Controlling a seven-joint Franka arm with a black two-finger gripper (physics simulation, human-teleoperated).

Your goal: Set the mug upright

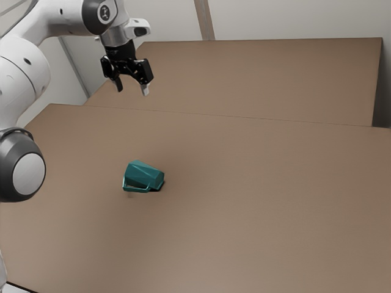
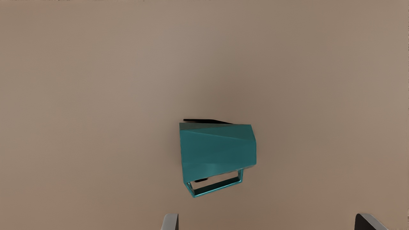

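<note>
Exterior view: the gripper [image 1: 132, 91] hangs at the upper left, fingers spread; the teal mug [image 1: 145, 174] lies on its side on the table [image 1: 275, 213], left of centre. Wrist view: the mug lies apart from the fingers, handle on their side.

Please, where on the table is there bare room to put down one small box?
Bare tabletop runs from the mug to the exterior view's right edge, and also below the mug in that view. More crowded is the exterior view's left, where the arm stands and the open claw hangs.
</note>
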